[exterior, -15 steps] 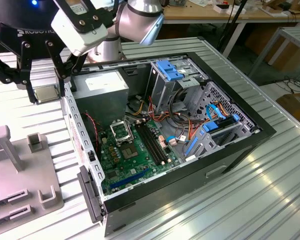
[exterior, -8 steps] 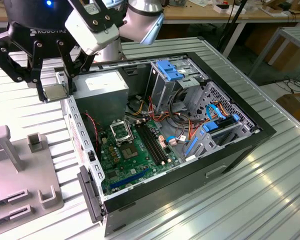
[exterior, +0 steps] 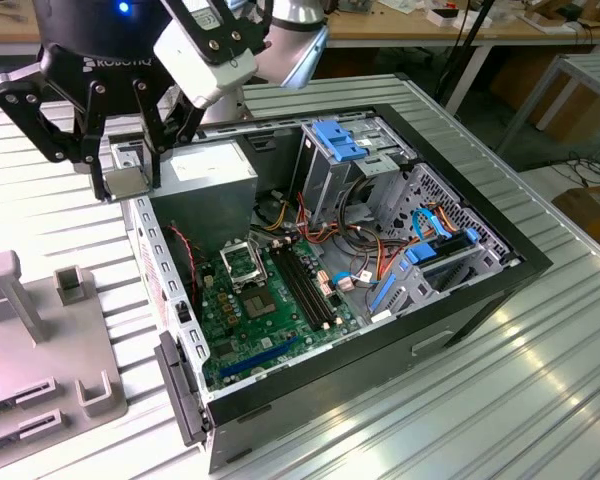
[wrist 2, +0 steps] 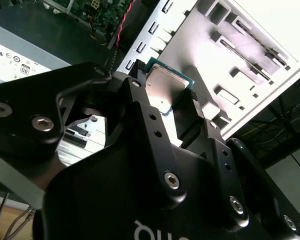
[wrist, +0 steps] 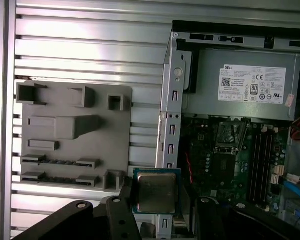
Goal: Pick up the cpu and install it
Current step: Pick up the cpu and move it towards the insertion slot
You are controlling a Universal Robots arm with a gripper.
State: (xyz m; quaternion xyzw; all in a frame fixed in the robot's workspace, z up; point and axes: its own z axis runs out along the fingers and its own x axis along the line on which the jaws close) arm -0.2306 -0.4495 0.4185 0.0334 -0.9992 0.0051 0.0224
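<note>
Gripper (exterior: 128,182) clamped on the cpu (wrist: 156,192), held over the side wall of the open computer case (exterior: 520,262), near the power supply (exterior: 215,185).

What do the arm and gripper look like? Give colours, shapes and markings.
The gripper is matte black, with white lettering on its body and a blue light above. Its two fingers are jointed black links with silver bolts. A white box is mounted beside it, by the silvery rounded arm.
</note>
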